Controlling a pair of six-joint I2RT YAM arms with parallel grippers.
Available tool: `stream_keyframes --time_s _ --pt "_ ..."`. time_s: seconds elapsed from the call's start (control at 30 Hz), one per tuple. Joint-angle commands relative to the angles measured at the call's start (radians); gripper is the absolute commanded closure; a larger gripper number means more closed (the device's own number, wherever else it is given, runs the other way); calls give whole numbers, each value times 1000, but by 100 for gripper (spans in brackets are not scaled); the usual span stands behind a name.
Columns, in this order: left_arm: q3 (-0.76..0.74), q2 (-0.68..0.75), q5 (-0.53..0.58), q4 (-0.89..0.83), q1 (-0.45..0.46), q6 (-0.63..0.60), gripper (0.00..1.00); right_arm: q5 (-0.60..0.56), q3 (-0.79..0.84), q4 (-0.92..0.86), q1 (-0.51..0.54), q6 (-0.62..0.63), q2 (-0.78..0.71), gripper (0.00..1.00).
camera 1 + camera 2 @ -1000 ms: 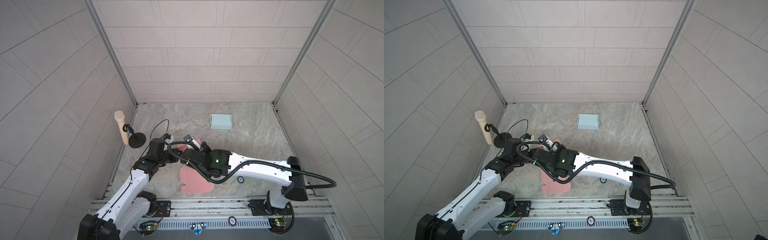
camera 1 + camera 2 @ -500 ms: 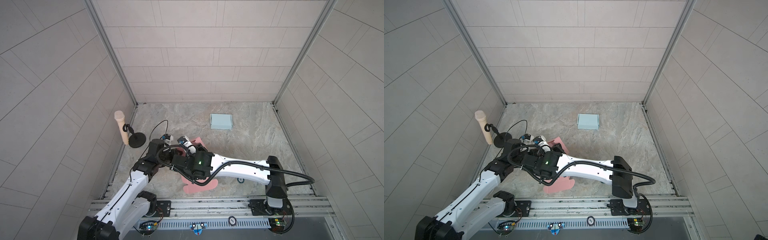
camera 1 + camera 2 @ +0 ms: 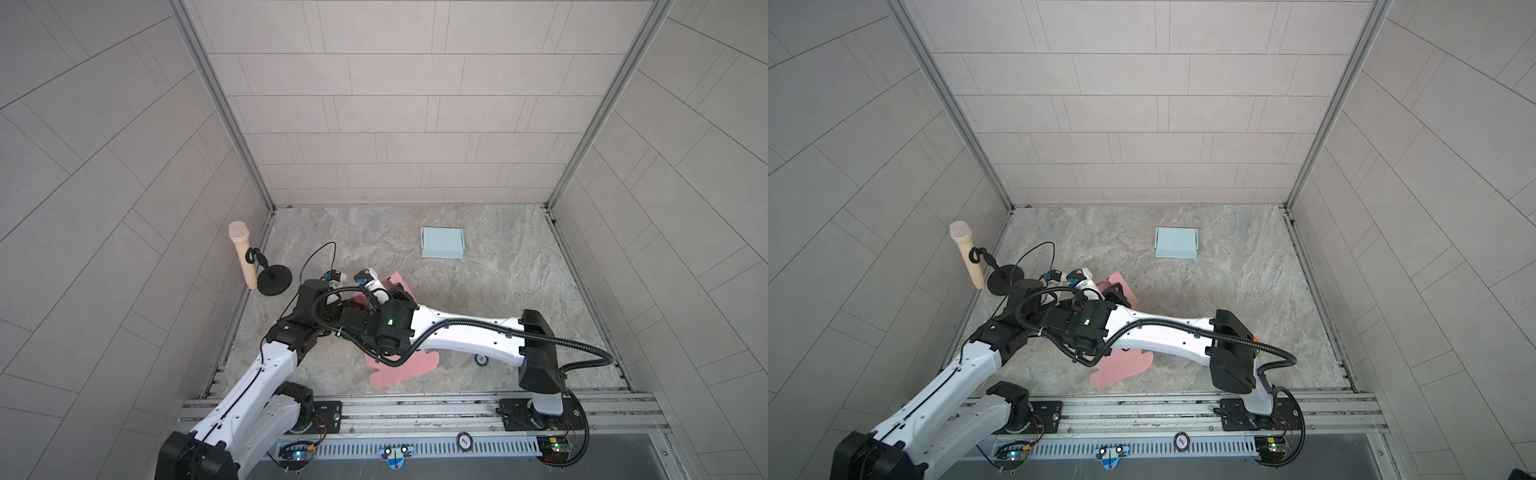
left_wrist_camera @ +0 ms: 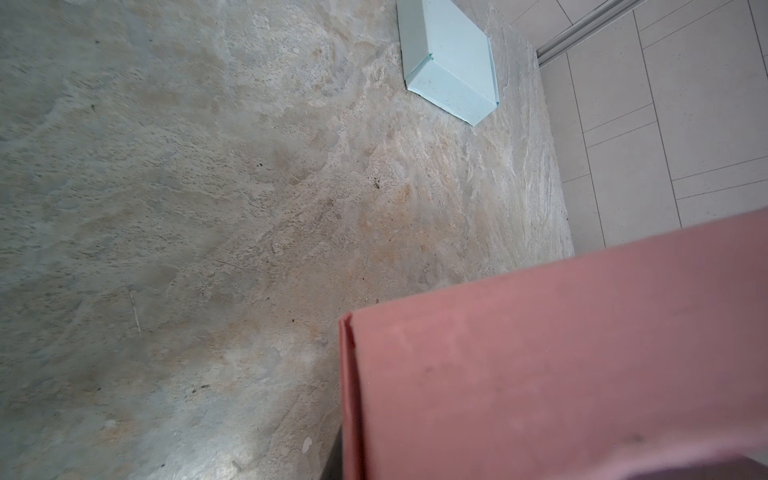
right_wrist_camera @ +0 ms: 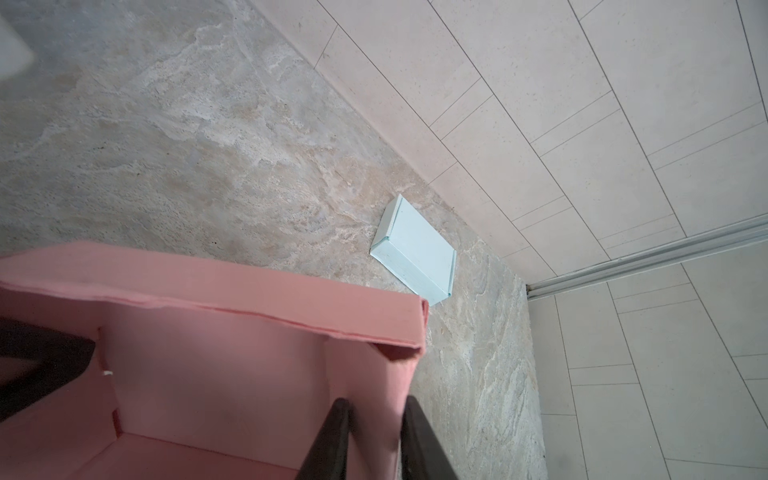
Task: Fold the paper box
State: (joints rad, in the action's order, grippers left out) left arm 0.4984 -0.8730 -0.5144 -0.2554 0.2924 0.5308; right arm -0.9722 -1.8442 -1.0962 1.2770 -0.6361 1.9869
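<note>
Pale tiled walls (image 3: pixel 395 104) close in a stone-patterned desk (image 3: pixel 498 291). Both white arms reach in from the front rail and meet left of the middle.

Under that meeting point sits the pink paper box (image 3: pixel 392 372), still only part-made. In both top views its front flaps lie flat on the desk towards the rail, while its far end already stands up as walls. A finished pale blue box (image 3: pixel 442 243) rests well apart near the back wall, and a microphone (image 3: pixel 243 259) stands on its stand at the left edge.

The pink card looks thin and light. I judge it stiff across a panel and willing to bend at its creases, but easy to dent (a hard pinch would mark it). The best hold is on a wall's free edge close to a crease, not mid-panel.

In the right wrist view the right end effector (image 5: pixel 376 405) has one dark finger on each side of a side wall. The card fills the gap, so it reads as clamped on that wall. The dark shape inside the box appears to be the left end effector (image 5: pixel 62 353). Its jaws are together, and I cannot tell whether any card is pinched.

No brand or writing shows on either box. A small round badge (image 3: pixel 464 440) on the rail is too small to read.
</note>
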Motion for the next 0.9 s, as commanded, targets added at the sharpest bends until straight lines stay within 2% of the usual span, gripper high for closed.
stream_keyframes --time_s 0.0,0.17,0.37,0.53,0.7,0.87 --pt "-2 9 -77 69 4 -14 91 -37 -31 -14 -5 -37 37 73" --pt "15 -6 -100 65 5 -22 91 -62 -40 -41 -15 -71 55 85" --pt "17 1 -105 80 5 -14 90 -92 -45 -60 -16 -92 61 94" --pt "12 5 -110 92 5 -8 90 -126 -53 -76 -19 -111 76 95" --pt "15 -6 -127 117 5 11 90 -133 -75 -98 -21 -132 90 87" --pt "13 -8 -125 126 5 14 90 -135 -75 -111 -31 -139 87 87"
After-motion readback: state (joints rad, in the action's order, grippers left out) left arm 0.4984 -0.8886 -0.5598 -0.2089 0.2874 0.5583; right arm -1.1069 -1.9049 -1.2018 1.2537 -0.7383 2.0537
